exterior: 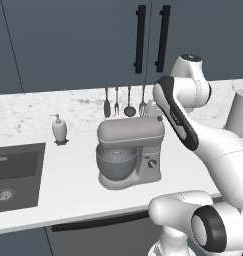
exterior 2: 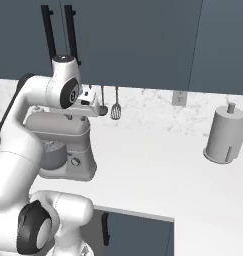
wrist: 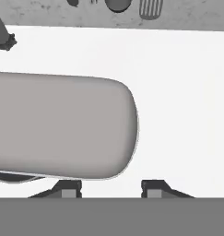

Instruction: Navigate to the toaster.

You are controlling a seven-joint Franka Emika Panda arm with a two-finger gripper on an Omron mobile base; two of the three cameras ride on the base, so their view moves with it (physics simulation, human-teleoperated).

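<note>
You've got the gripper (wrist: 109, 188) open over the stand mixer (exterior: 129, 152); its bowl (exterior: 116, 163) holds smth pale. Left cam adds sink (exterior: 15, 175) at 9 o'clock, right cam towel roll (exterior 2: 224, 134) at 3.

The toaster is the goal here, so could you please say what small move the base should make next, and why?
Probably drive on sideways along the counter: ahead stand a stand mixer, a soap bottle, a sink and a paper towel roll, none a toaster. Which way is unclear.
</note>
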